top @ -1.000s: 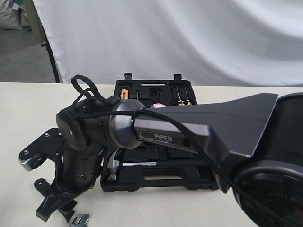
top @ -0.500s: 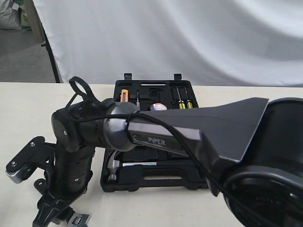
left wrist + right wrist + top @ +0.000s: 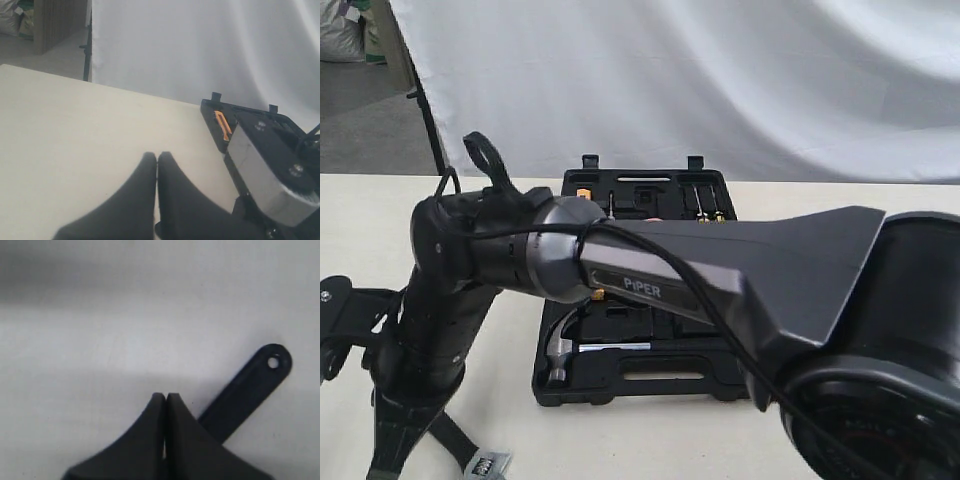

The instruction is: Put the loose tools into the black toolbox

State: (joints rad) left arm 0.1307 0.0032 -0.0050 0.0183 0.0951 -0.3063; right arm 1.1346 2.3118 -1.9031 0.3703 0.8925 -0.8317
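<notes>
Two claws are both showing pinched shut right now. Nearest first: the right gripper (image 3: 165, 399) is hanging low over the table (image 3: 360, 220), fingertips meeting with nothing visible between them. The wrench (image 3: 250, 387) is lying just beside that claw, not in it. Its black handle is running slantwise out from behind one finger, the end with the hanging hole pointing away from the tips. So you are looking at a claw sitting off to one side of the handle, with the long axis crossing past it rather than through the jaws. I cannot tell whether the finger is touching the handle.

In the exterior view the wrench's silver head is peeking in at the near edge, and the right arm is reaching across the middle to it, so that arm is the nearer one. My guess is that you are needing to open up, shift sideways onto the handle and square the jaws across it.

The left gripper (image 3: 157, 159) is hovering closed and empty over bare table.

Farther back the black toolbox (image 3: 650, 385) is lying open, the hammer (image 3: 563, 352) resting in its near half. Beyond that, screwdrivers (image 3: 705, 212) and an orange utility knife are sitting in the far half. The arm is hiding much of the case, and no tape roll is showing.
</notes>
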